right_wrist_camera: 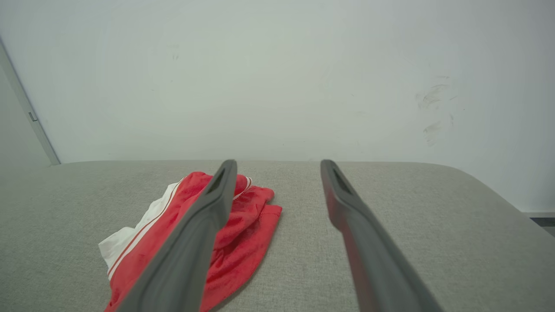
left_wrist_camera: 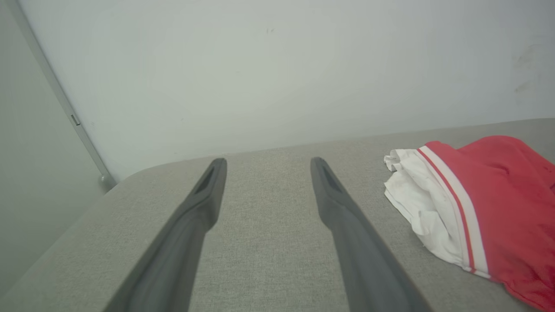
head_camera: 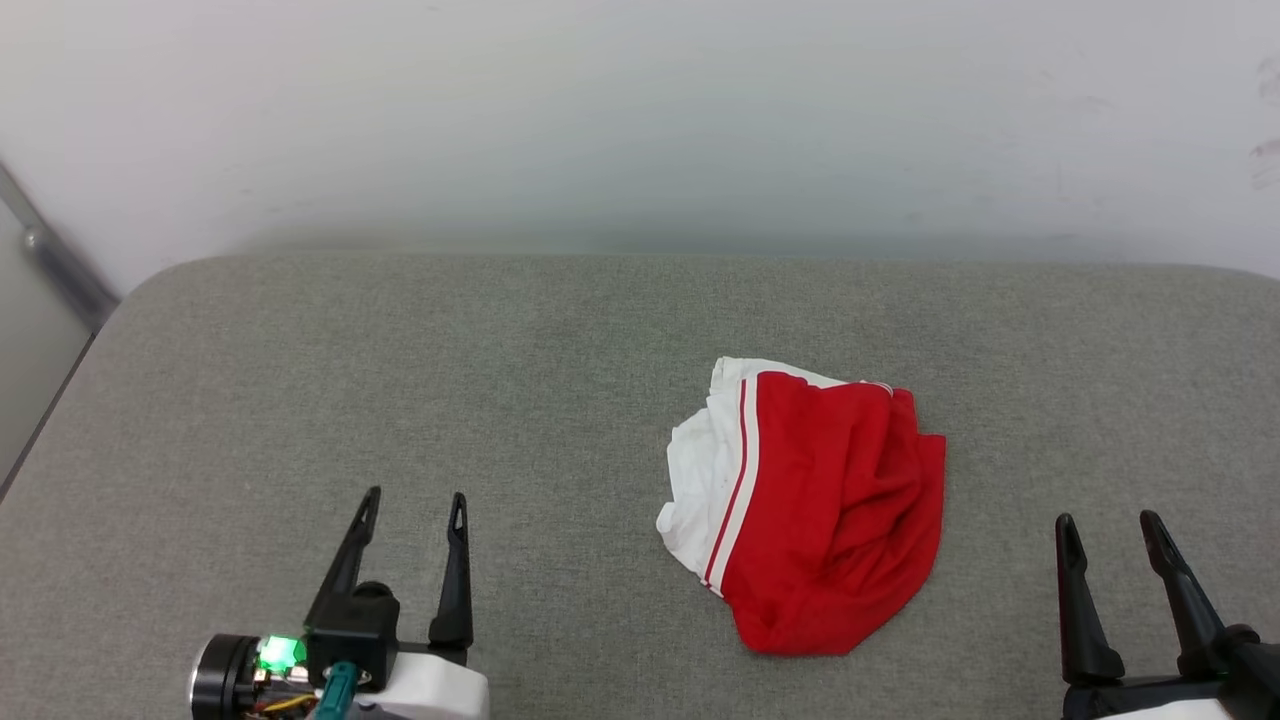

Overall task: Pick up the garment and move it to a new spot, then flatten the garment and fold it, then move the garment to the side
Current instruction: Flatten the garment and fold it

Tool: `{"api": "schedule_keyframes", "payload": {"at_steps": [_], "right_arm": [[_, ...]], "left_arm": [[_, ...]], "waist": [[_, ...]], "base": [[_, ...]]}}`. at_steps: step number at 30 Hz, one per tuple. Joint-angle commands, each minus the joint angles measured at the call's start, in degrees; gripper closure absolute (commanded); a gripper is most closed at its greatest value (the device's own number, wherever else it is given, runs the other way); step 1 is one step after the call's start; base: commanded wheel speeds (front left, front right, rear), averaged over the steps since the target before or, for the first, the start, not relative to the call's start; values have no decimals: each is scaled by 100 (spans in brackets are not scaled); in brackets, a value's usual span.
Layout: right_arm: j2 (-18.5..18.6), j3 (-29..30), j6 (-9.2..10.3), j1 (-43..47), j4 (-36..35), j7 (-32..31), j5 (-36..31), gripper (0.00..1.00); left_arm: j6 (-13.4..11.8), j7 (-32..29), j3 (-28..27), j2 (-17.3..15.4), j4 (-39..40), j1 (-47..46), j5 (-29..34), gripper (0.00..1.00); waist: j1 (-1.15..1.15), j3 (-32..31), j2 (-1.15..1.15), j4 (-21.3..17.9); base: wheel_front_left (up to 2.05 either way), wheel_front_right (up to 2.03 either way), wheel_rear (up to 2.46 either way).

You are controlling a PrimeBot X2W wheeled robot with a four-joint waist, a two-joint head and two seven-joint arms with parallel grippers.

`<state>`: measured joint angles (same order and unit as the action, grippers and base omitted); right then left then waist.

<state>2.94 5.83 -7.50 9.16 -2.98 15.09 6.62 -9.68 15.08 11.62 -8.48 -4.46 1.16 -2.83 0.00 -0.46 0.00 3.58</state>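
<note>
The garment (head_camera: 815, 500) lies crumpled in a heap on the grey fabric surface (head_camera: 500, 380), right of centre: red cloth with a white panel and red-and-white stripe trim on its left side. Its letters and numerals are hidden in the folds. My left gripper (head_camera: 415, 505) stands open at the lower left, well apart from the heap. My right gripper (head_camera: 1110, 525) stands open at the lower right, also clear of it. The left wrist view shows the garment (left_wrist_camera: 481, 208) to the right of the open fingers (left_wrist_camera: 208, 190). In the right wrist view the garment (right_wrist_camera: 247, 216) lies partly behind my left finger (right_wrist_camera: 208, 221).
A pale wall (head_camera: 640, 120) rises directly behind the surface's far edge. A grey vertical strip (head_camera: 55, 260) runs down at the far left corner. The surface's rounded left corner (head_camera: 150, 285) is near that strip.
</note>
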Motion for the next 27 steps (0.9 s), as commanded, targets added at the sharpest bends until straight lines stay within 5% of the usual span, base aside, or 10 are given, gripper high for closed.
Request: {"api": "schedule_keyframes", "payload": {"at_steps": [1,15,22,27], "right_arm": [[-11,0,2,-22,-18,13,-34,0],[-11,-74,2,-354,-147,12,-134,0],[-11,-72,2,-546,-177,12,-148,0],[-11,-86,2,-704,-197,12,-177,0]], "left_arm": [[33,13,-44,-9,32,-122,13,0],[1352,-104,18,-516,-551,-2700,-91,0],[1698,-1446,813,-694,-1079,-4219,-599,0],[1699,-2927,2188,-1067,-1203,-5070,-1772,0]], "waist": [[0,8,0,1],[0,470,0,-163],[0,840,0,-287],[0,1091,0,-395]], "base": [[0,0,0],[0,0,0],[0,0,0],[0,0,0]]}}
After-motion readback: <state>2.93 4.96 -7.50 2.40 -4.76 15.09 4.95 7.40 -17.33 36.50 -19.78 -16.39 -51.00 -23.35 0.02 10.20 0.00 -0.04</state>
